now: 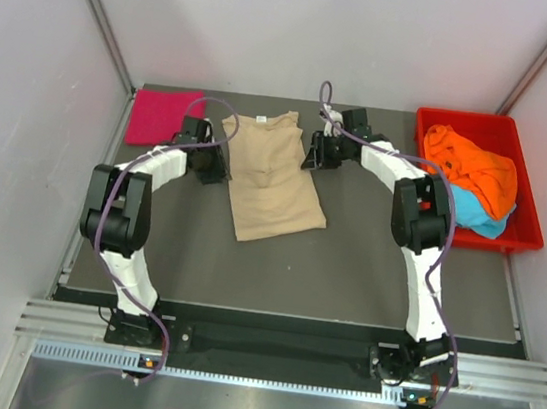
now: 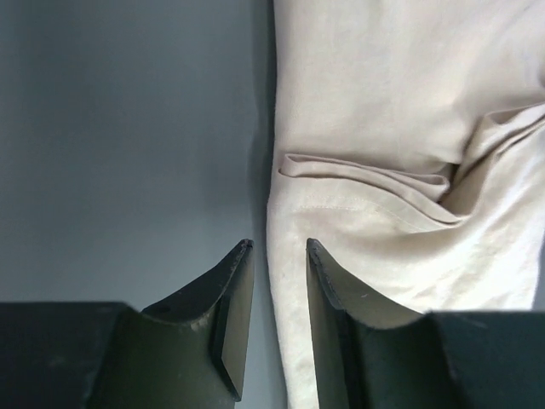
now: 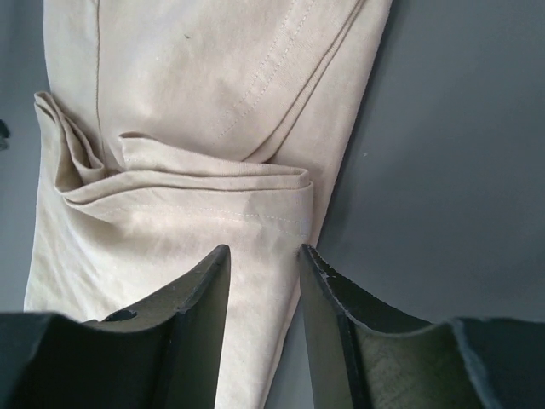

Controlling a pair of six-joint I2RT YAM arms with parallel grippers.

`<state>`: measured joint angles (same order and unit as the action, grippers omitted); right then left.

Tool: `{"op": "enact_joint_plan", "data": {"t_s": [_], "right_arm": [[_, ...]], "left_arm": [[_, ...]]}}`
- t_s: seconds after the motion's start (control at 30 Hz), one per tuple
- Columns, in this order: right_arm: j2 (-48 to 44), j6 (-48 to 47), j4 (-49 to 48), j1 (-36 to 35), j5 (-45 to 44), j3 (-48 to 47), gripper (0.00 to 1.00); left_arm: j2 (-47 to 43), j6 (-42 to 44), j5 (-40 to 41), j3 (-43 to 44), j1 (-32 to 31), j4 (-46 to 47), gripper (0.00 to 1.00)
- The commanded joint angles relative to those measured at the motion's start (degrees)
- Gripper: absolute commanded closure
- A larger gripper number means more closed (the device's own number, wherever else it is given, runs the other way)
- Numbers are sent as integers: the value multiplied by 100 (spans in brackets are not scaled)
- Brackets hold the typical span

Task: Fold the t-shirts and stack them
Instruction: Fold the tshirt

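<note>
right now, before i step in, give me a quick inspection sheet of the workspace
surface: dark table, flat
job's things: beige t-shirt laid mid-table, sleeves folded in; pink t-shirt folded far left; orange t-shirt and blue t-shirt bunched in red tray
clutter: nothing seen
hands: left hand and right hand open, at the beige t-shirt's side edges, holding nothing
cables: purple cables along both arms
surroundings: white walls

Four t-shirts (image 1: 275, 180) (image 1: 162, 114) (image 1: 475, 171) (image 1: 481, 220), one tray (image 1: 527, 236)
</note>
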<state>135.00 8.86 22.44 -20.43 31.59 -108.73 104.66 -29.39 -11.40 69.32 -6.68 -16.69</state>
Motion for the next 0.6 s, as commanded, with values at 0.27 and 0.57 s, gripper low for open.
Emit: {"op": "enact_joint_plan", "data": {"t_s": [0.27,0.57], "right_arm": [[149,159,-495,109,163,-17,77],[-26,669,-819,285,-610,422,100]], "left_arm": [[687,196,-205,222,0,517,80],[889,30,-56,451,0,438,100]]}}
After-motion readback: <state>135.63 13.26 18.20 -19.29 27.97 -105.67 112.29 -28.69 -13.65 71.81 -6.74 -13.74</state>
